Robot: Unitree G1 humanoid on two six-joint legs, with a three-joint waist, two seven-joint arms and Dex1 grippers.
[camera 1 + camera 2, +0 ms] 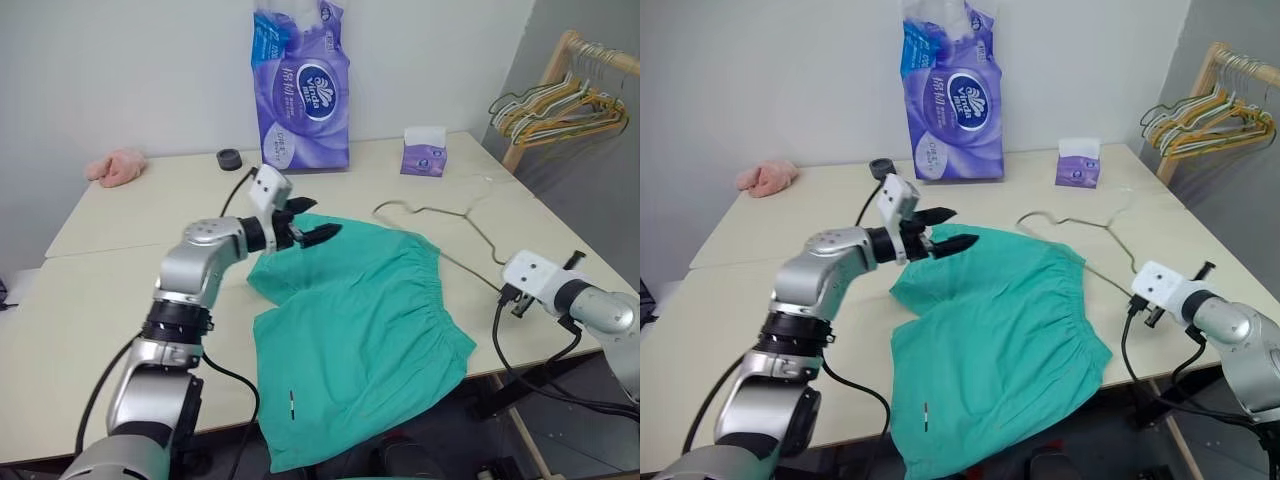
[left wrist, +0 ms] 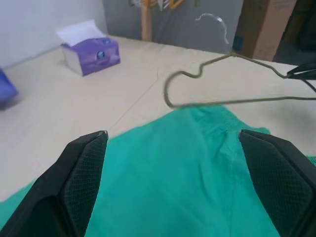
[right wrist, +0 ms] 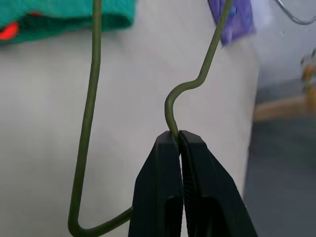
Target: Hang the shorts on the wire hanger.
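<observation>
The teal-green cloth shorts (image 1: pixel 365 335) lie spread flat on the pale beige surface (image 1: pixel 120 290), gathered elastic waistband towards the robot's right and one leg hanging over the near edge, with a small white mark close to that hem. The left gripper (image 1: pixel 312 221) hovers well above the far corner of the shorts, its two black fingers (image 2: pixel 81 173) spread wide apart and grasping nothing; the green cloth shows between them in the left wrist view. The thin olive-green wire hanger (image 1: pixel 455 222) is held up off the surface just beyond the waistband, its long straight side running next to the cloth. The right gripper (image 3: pixel 178 140) is clenched on the hanger's wire, its fingers pressed together on it just below a curved bend. At the back of the surface stand a tall purple plastic pack of tissue paper (image 1: pixel 303 85), a small purple tissue box (image 1: pixel 424 152) and a small black round object (image 1: pixel 230 159); a pink cloth lump (image 1: pixel 117 166) lies at the far left. A wooden rack with yellow and pale-green hangers (image 1: pixel 560 105) stands off to the right
</observation>
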